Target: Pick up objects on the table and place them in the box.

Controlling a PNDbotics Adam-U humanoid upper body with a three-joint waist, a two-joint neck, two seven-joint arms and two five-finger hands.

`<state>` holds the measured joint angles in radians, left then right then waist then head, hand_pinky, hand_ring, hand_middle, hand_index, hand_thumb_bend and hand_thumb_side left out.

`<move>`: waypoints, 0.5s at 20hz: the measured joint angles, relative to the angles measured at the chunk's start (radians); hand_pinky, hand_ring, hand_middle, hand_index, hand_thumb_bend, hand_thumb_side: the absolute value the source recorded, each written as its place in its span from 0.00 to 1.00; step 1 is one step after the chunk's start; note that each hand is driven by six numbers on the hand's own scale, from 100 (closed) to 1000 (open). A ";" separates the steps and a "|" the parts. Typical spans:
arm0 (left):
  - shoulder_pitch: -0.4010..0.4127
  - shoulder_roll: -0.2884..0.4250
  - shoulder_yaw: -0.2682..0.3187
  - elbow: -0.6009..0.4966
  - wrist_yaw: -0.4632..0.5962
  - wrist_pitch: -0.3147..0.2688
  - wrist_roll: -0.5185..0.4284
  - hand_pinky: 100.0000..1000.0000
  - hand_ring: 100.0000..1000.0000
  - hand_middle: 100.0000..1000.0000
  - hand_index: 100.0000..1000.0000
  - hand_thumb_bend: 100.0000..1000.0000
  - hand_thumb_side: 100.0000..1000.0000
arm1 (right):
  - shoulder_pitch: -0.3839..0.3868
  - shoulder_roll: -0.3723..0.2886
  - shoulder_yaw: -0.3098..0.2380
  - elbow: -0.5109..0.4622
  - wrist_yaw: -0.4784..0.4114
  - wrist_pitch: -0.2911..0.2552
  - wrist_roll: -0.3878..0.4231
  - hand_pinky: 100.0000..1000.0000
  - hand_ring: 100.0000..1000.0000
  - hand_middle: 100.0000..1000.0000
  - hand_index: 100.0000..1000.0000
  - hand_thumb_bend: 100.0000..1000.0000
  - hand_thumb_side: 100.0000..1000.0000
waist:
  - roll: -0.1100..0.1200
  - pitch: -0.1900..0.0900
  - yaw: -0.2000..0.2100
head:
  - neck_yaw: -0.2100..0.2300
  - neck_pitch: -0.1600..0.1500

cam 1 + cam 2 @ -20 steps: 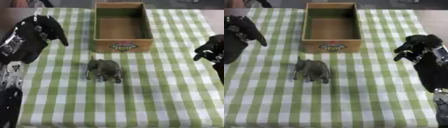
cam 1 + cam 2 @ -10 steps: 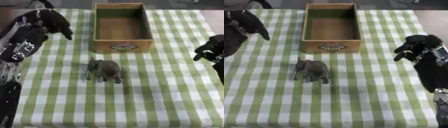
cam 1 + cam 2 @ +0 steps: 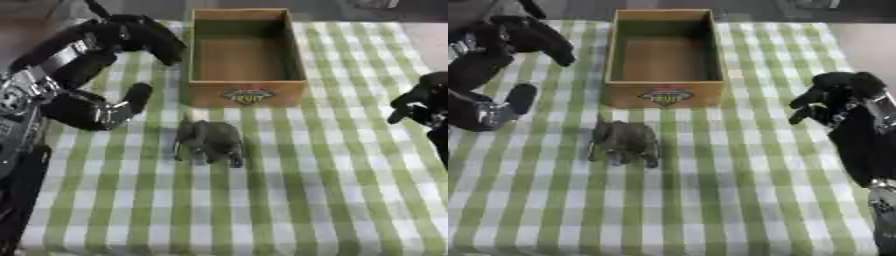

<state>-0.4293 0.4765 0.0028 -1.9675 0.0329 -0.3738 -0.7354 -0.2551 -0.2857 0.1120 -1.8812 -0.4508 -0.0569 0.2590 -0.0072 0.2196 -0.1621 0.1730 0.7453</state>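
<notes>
Left robot hand (image 3: 122,45) open, wooden box (image 3: 244,93) empty

Green-checked tablecloth (image 3: 289,200), dark floor (image 3: 798,7) beyond

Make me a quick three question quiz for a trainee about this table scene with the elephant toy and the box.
1. True or false: the wooden box already holds the elephant.
2. Which hand is nearer the elephant: A) left hand B) right hand?
3. Fill in: the elephant stands on the green checked ____.

Key: 1 false, the box is empty; 2 A; 3 tablecloth.
</notes>
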 measured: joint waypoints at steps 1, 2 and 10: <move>-0.011 0.000 -0.011 0.008 -0.028 -0.008 0.008 0.70 0.73 0.74 0.84 0.13 0.11 | 0.000 0.000 0.000 0.000 0.000 0.000 0.000 0.46 0.56 0.48 0.66 0.00 0.69 | 0.000 0.000 0.000 | 0.000 0.000; -0.020 0.002 -0.020 0.018 -0.053 -0.017 0.017 0.70 0.73 0.74 0.84 0.21 0.17 | 0.000 0.000 0.000 0.000 0.000 0.000 0.000 0.46 0.56 0.48 0.66 0.00 0.69 | 0.000 -0.001 0.000 | 0.000 0.000; -0.080 0.017 -0.080 0.128 -0.222 -0.085 0.085 0.71 0.74 0.75 0.87 0.45 0.24 | 0.001 0.000 0.001 0.000 0.000 0.001 0.001 0.46 0.56 0.48 0.66 0.00 0.68 | 0.003 -0.009 -0.002 | 0.000 0.002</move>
<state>-0.5093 0.4935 -0.0771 -1.8392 -0.1886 -0.4584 -0.6508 -0.2541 -0.2859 0.1131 -1.8812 -0.4510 -0.0563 0.2602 -0.0038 0.2103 -0.1637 0.1732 0.7470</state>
